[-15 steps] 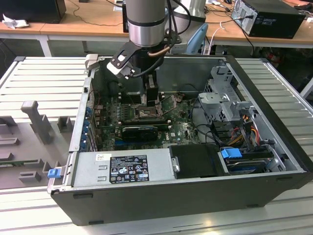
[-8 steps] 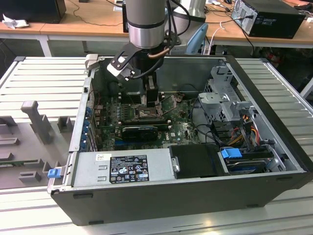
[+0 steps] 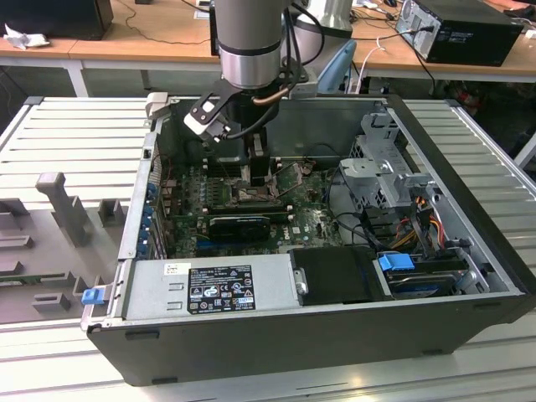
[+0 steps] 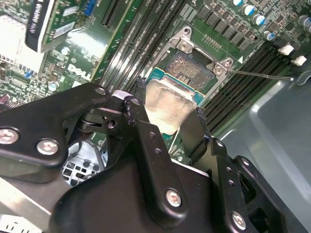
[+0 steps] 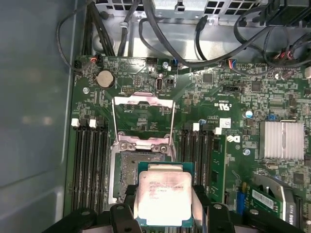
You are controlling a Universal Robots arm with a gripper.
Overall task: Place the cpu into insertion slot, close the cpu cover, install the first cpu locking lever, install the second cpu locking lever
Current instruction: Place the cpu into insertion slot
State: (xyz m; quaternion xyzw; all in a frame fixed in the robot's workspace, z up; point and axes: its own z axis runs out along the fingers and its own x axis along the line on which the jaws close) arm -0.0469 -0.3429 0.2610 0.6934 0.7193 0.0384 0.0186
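CPU [image 5: 164, 196] is pinched flat between the two black fingers of the gripper [image 5: 164, 214], silvery face up. In both wrist views it partly overlaps the insertion slot [image 5: 127, 175], covering one edge and leaving most of the dark centre bare. Whether it touches the socket cannot be told. Beyond the slot, away from the gripper, the CPU cover [image 5: 143, 99] lies swung open over the green motherboard [image 5: 218, 97]. A thin wire lever [image 4: 260, 75] juts out beside the socket. Rows of black memory slots [image 5: 90, 165] flank the socket closely on both sides. A finned heatsink [image 5: 284, 141] and looping black cables [image 5: 194, 51] lie farther out. In the exterior view the arm reaches down into the open computer case [image 3: 469, 209], with its walls, drive cage [image 3: 385, 167] and power supply [image 3: 209, 289] around it.
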